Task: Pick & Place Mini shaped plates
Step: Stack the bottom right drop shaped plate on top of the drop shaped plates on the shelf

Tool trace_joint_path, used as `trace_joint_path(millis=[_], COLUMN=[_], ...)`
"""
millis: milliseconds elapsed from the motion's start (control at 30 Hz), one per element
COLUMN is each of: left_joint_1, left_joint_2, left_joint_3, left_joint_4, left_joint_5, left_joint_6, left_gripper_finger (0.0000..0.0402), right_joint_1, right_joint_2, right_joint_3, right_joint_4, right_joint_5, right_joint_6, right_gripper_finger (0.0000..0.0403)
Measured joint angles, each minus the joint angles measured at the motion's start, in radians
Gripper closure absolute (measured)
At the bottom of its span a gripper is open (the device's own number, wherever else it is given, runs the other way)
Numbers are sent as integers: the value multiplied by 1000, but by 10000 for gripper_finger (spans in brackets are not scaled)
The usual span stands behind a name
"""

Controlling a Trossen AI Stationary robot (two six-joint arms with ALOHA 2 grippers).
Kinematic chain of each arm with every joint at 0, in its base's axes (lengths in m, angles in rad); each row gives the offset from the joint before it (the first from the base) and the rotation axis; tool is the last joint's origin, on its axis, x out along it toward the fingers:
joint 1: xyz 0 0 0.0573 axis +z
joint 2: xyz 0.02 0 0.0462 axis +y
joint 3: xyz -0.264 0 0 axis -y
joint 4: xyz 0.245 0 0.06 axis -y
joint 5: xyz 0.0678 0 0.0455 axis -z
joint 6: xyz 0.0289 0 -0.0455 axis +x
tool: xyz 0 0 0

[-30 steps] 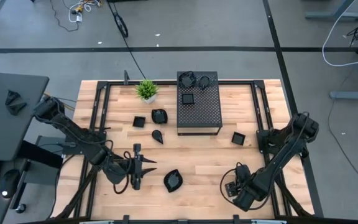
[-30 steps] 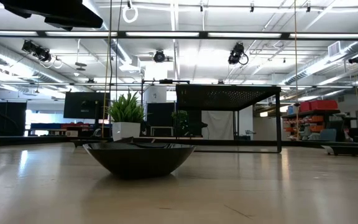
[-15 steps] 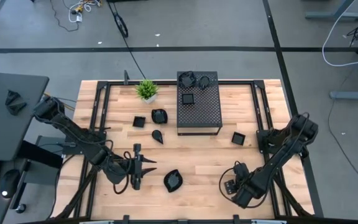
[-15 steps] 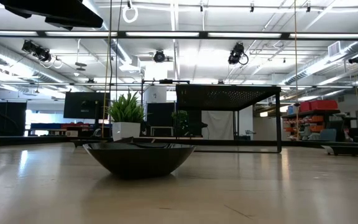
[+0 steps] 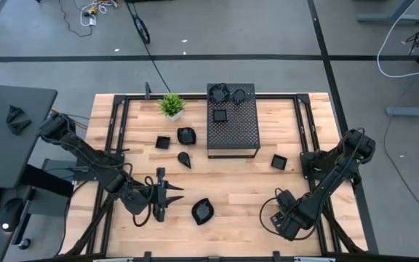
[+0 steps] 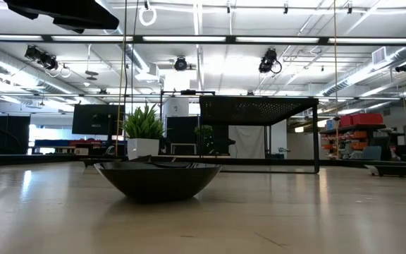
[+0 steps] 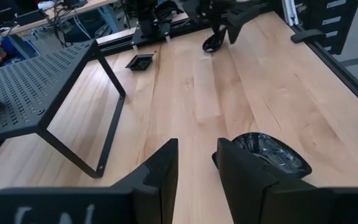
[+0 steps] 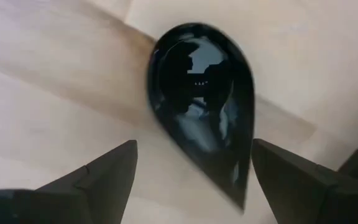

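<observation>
In the right wrist view a glossy black teardrop mini plate (image 8: 204,106) lies on the wood between my right gripper's (image 8: 194,180) wide-spread fingers (image 8: 73,183), which do not touch it. That gripper (image 5: 277,218) hangs low over the table's front right and is open. My left gripper (image 5: 160,196) waits at the front left, its fingers (image 7: 160,177) a narrow gap apart with nothing between them. A leaf-shaped plate (image 5: 203,211) lies just right of it. Other plates lie mid-table: a teardrop (image 5: 185,159), a square (image 5: 163,142), a rounded one (image 5: 186,135) and a square (image 5: 278,161).
A black perforated box (image 5: 233,135) stands at the back centre with three small plates on top (image 5: 220,115). A green potted plant (image 5: 172,105) sits to its left. Black rails frame the table's edges (image 5: 115,131). The low view shows the leaf plate (image 6: 157,180) close up.
My right gripper has shifted slightly to the right over the front right of the table. The left arm and the plates have not moved.
</observation>
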Motion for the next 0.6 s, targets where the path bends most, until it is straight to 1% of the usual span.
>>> trace_joint_path(millis=[167,300,433,533,600], left_joint_1=[0,0,1,5,5], left_joint_2=[0,0,0,0,0], left_joint_3=[0,0,0,0,0], left_joint_4=[0,0,3,11,14], left_joint_5=[0,0,0,0,0], left_joint_6=[0,0,0,-1,0], left_gripper_finger=[285,285,285,285,285], right_joint_1=[0,-1,-1,-1,-1], right_joint_2=[-6,-5,-5,-3,-3], right_joint_3=[-50,-53,-50,-50,-50], right_joint_4=[48,56,57,56,59], right_joint_5=[-3,1,5,6,7], right_joint_6=[-76,-163,-215,-228,-229], right_gripper_finger=[85,85,86,95,108])
